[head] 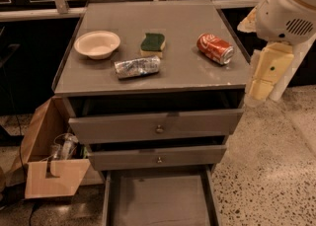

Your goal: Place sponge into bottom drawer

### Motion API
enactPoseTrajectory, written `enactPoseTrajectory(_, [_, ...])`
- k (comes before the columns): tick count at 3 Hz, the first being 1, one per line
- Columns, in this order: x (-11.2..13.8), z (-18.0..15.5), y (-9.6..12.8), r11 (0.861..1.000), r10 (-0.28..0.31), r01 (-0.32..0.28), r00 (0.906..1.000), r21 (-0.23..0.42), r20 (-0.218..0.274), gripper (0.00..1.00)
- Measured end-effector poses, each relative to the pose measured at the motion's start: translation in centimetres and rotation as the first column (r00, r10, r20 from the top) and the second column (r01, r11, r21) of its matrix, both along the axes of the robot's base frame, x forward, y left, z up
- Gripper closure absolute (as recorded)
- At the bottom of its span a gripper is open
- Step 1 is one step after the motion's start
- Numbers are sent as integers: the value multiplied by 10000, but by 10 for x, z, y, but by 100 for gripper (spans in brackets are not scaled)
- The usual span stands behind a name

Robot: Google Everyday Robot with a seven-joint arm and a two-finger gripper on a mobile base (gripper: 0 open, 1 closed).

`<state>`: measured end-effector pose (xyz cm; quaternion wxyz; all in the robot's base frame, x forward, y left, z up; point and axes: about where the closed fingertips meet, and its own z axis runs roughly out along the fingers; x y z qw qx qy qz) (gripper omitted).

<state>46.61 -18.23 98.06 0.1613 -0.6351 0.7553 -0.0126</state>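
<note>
The sponge (pixel 153 44), dark green on top with pale yellow foam below, lies on the grey cabinet top (pixel 187 72) near the middle, just behind a crumpled foil packet (pixel 137 66). The bottom drawer (pixel 158 203) is pulled out at the foot of the cabinet, and the part of its grey tray that shows is bare. My gripper (pixel 266 72), the pale yellow end under the white arm housing, hangs off the cabinet's right edge. It is well above the top, well right of the sponge, and touches nothing.
A white bowl (pixel 97 44) sits at the left of the top. A red soda can (pixel 215 49) lies on its side at the right. The two knobbed upper drawers (pixel 158 127) stand slightly open. An open cardboard box (pixel 49 163) of clutter stands on the floor at the left.
</note>
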Motion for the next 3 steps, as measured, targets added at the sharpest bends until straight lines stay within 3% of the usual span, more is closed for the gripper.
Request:
enactPoseTrajectory(1, [1, 1, 3, 10000, 1, -2, 9999, 74, 107, 0])
enactPoseTrajectory(2, [23, 1, 25, 9993, 257, -263, 9993, 262, 257, 0])
enactPoseTrajectory(3, [84, -13, 77, 9922, 1009, -994, 9948, 755, -161, 0])
